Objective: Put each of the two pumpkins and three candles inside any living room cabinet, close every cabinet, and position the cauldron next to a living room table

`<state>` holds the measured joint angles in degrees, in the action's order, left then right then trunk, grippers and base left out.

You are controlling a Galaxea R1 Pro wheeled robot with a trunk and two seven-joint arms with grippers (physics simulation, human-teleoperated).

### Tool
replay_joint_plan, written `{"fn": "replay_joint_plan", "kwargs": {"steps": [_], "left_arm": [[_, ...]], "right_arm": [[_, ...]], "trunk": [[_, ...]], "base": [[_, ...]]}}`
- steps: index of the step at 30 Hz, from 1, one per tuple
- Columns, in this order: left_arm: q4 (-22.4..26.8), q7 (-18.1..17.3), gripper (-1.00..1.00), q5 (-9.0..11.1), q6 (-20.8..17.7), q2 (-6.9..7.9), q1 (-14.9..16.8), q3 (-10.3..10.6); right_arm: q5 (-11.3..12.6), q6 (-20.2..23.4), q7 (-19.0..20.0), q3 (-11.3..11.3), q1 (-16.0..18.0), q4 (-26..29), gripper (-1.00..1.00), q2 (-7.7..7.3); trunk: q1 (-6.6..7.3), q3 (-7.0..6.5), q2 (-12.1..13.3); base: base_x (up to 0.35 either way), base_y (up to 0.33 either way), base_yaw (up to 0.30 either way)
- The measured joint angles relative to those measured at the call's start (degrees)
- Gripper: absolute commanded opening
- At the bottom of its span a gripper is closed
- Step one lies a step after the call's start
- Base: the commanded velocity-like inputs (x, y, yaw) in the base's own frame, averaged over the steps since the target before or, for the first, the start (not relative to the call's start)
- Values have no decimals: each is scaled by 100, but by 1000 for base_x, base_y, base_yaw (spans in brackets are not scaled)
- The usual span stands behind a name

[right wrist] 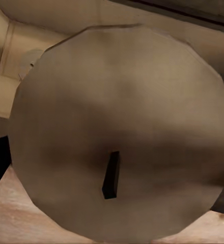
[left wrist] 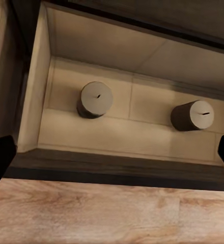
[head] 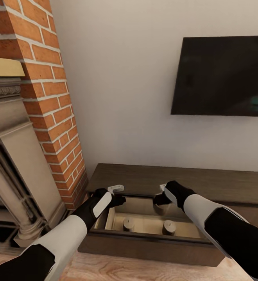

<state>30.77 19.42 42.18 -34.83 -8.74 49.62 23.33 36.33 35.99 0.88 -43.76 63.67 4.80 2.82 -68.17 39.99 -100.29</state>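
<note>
Facing cabinet (head: 191, 181) drawer | left end effector (head: 119, 199) open | right end effector (head: 160, 200) gripping candle (right wrist: 117, 137)

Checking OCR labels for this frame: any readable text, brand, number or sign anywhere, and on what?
None readable in any view.
The TV screen is dark, with no logo showing.
The two candles in the open cabinet drawer have plain tops with only a wick.
The candle at the right gripper is plain too.
The brick column carries no marking.
</note>
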Motion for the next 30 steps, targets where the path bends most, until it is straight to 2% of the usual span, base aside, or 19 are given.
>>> {"fn": "replay_joint_plan", "kwargs": {"steps": [5, 9, 12, 13, 14, 17, 19, 22, 30], "left_arm": [[-1, -1, 100, 2, 9, -16, 0, -4], [-1, -5, 100, 2, 10, -17, 0, 0], [1, -8, 100, 2, 10, -18, 0, 1], [4, -9, 100, 2, 10, -25, 0, 9], [5, -9, 100, 3, 11, -37, 0, 15], [11, -9, 100, 5, 7, -71, 0, 25], [11, -8, 100, 4, 8, -81, -1, 25], [4, -8, 100, 3, 8, -80, -1, 20], [0, -9, 100, 2, 9, -80, 0, 26]], "right_arm": [[1088, -242, -517, -5, 3, -128, -100, 15], [1498, -389, -655, 9, 2, -144, -100, 101], [1572, -525, -682, 11, 2, -146, -100, 204], [1555, -754, -688, -23, 3, -149, -100, 299], [1629, -863, -693, 62, 2, -142, -100, 346], [1590, -1023, -717, 2, 1, -155, -100, 463], [1567, -1048, -812, -28, 2, -164, -100, 497], [1558, -1062, -1157, -36, 2, -177, -100, 532], [1575, -1066, -1248, -14, 1, -193, -100, 530]], "trunk": [[0, 0, 0], [-21, 18, -39], [-87, 71, -159], [-109, 89, -199], [-131, 107, -239], [-197, 166, -359], [-241, 213, -440], [-307, 289, -560], [-483, 503, -881]], "base": [[0, 0, 0], [0, 0, 0], [0, 0, 0], [0, 0, 0], [0, 0, 0], [0, 0, 56], [0, 0, 107], [0, 0, 108], [0, 0, 45]]}}
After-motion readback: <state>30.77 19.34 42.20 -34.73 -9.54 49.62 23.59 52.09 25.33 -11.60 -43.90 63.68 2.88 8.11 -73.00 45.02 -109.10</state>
